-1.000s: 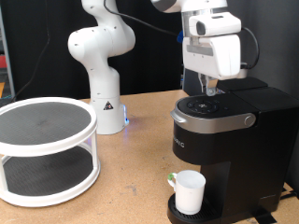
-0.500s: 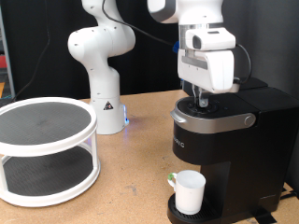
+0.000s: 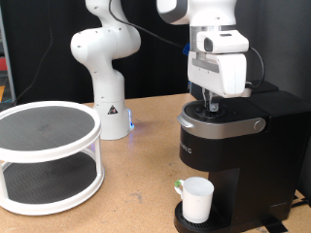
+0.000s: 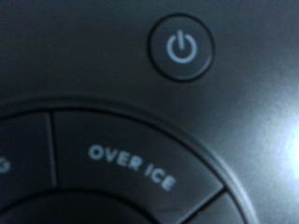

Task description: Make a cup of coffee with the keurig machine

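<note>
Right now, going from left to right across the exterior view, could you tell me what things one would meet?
Two-tier white turntable shelf → white robot base → white cup under the spout → gripper over the black keurig machine.

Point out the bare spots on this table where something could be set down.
Bare wood lies between the white two-tier stand and the keurig machine, in front of the robot's white base. The machine's drip tray is taken by the cup, and the gripper hangs right over its control panel.
</note>
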{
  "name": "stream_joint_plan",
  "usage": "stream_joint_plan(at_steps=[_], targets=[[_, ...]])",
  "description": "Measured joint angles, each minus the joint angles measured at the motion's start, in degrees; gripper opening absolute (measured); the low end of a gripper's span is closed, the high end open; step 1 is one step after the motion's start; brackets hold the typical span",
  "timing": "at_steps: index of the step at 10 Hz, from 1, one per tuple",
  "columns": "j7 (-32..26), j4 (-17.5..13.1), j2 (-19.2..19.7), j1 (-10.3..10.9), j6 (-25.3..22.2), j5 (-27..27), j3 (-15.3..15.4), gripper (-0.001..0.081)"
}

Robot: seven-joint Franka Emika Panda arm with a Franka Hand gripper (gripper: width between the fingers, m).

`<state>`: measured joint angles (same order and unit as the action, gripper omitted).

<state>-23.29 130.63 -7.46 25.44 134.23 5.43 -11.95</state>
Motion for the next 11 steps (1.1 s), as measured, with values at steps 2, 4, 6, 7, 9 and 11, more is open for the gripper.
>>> stream_joint_plan(at_steps=[2, 4, 6, 7, 9, 11], targets=[[0.1, -1.8, 0.9, 0.0, -4.0, 0.0, 0.0, 0.0007], [0.2, -5.4, 3.0, 0.0, -10.0, -0.7, 0.0, 0.0007], [0.2, -8.9, 5.3, 0.0, -15.3, -1.8, -0.1, 0.0007], [0.2, -10.8, 6.4, -0.1, -18.2, -2.6, -0.2, 0.0007], [-1.3, -15.3, 9.0, -0.3, -27.6, -4.3, -0.8, 0.0007], [-2.0, -17.5, 10.6, -0.3, -30.6, -4.8, -1.1, 0.0007]])
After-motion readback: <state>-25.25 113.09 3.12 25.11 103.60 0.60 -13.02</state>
